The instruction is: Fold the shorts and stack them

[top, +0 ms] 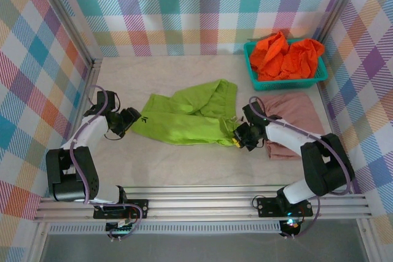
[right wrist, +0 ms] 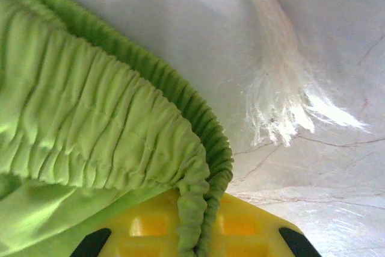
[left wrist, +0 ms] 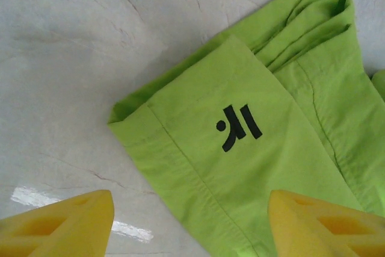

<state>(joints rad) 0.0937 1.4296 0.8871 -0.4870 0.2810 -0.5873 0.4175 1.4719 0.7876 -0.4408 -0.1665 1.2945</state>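
Note:
Lime green shorts [top: 187,118] lie spread across the middle of the table. My left gripper [top: 130,121] [left wrist: 191,224] is open at their left leg hem [left wrist: 180,161], one yellow finger [left wrist: 57,224] over bare table and the other finger [left wrist: 325,224] over the cloth beside a black logo [left wrist: 237,126]. My right gripper [top: 241,135] [right wrist: 195,233] is shut on the gathered elastic waistband [right wrist: 204,191] at the right end. Dusty pink shorts [top: 291,121] lie folded under the right arm. Orange shorts [top: 284,56] are heaped in the basket.
A teal plastic basket [top: 288,82] stands at the back right corner. Checked walls enclose the table on three sides. A metal rail [top: 202,204] runs along the near edge. Bare white tabletop [top: 123,78] lies at the back left.

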